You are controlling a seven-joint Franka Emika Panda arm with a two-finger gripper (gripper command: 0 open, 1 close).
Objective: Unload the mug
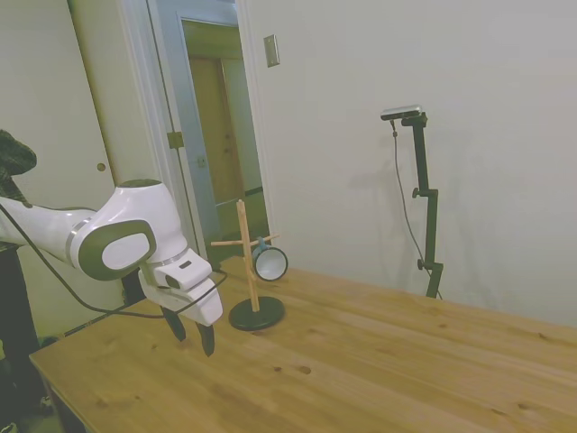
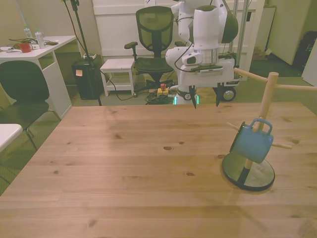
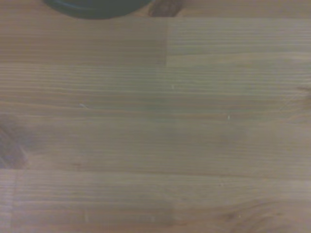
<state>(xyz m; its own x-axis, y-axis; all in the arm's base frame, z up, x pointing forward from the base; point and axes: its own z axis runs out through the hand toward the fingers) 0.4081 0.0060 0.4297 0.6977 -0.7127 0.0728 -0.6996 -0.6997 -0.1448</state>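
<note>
Nearest the front camera, the pale blue mug [image 2: 251, 143] hangs tilted by its loop handle on a low peg of the wooden peg stand [image 2: 266, 96], above the stand's black round base [image 2: 248, 172] at the front view's right. It looks small, light, rigid and smooth-glazed, so probably slippery; pinching the wall at the rim seems the surest hold. Farther back, the gripper [image 2: 204, 101] hovers empty above the wooden table [image 2: 129, 163], fingers apart, well clear of the mug.

Side and front views on one table [image 1: 379, 361]; wrist close above.
</note>
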